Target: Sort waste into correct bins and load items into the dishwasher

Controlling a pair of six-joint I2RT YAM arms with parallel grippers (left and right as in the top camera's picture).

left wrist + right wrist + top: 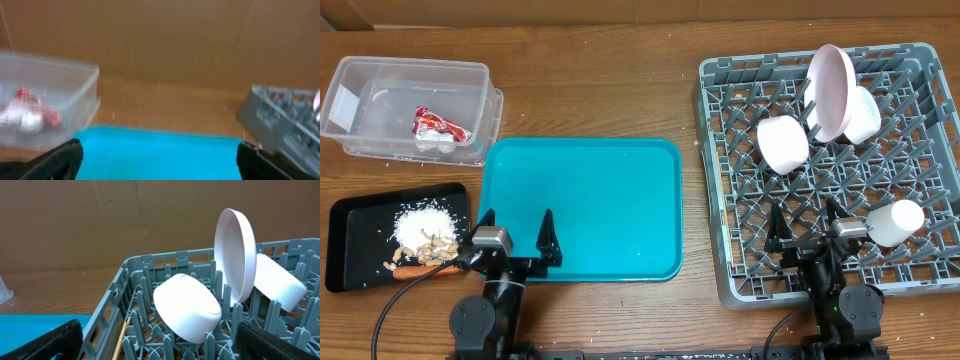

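Note:
The clear tub [380, 90] holds the red-and-white wrapper [442, 124] and the white wad [437, 144]; the tub also shows in the left wrist view [75, 95]. The black tray [355, 240] holds rice [425, 222], tan scraps [432, 250] and the carrot [415, 270]. The grey dish rack [720, 150] holds the plate [830, 90] on edge, two bowls [782, 143] [865, 115] and the cup [895, 222]. A chopstick [121, 337] lies by the rack's left wall. My left gripper [517, 240] is open and empty over the teal tray's front edge. My right gripper [807, 228] is open and empty over the rack's front.
The teal tray [580, 200] lies in the middle between the bins and the rack and holds nothing. A brown cardboard wall [100, 220] stands behind the table. Bare wooden tabletop [590, 90] shows behind the teal tray.

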